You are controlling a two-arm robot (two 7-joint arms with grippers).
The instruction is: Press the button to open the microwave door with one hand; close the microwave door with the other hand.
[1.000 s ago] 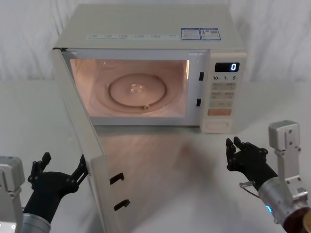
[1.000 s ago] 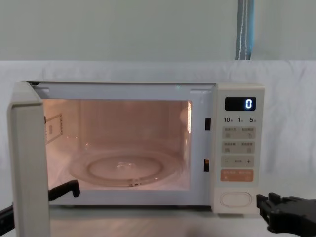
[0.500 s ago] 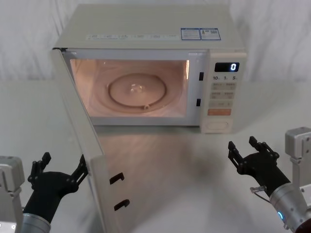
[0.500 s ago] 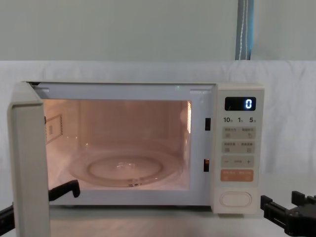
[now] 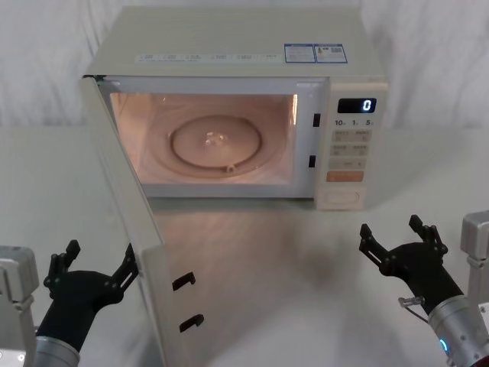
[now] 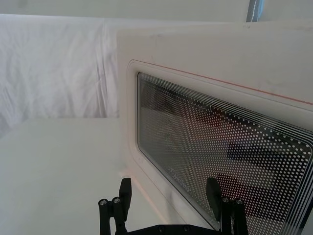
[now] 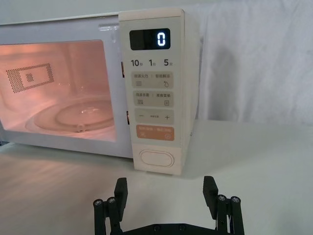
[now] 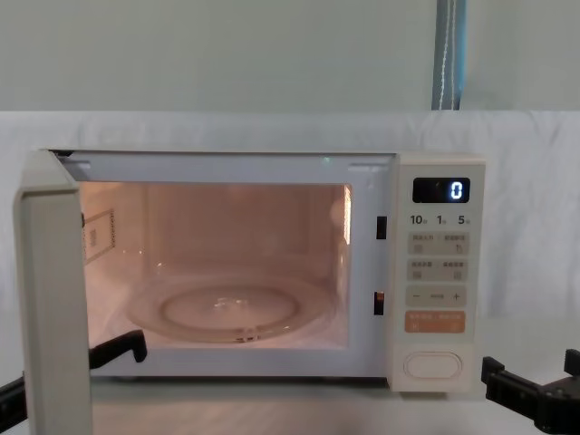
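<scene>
My feed is evenly bright, with soft white room light and no hard glare. The warmest source I see is the lamp inside the microwave cavity [image 5: 205, 138], glowing orange-pink and spilling a faint warm patch onto the surface [image 5: 252, 252] just near it. The display [image 8: 441, 190] reads crisp. Through my left wrist camera the microwave door [image 6: 220, 142] window shows dim reflections. Focus is sharp throughout.
</scene>
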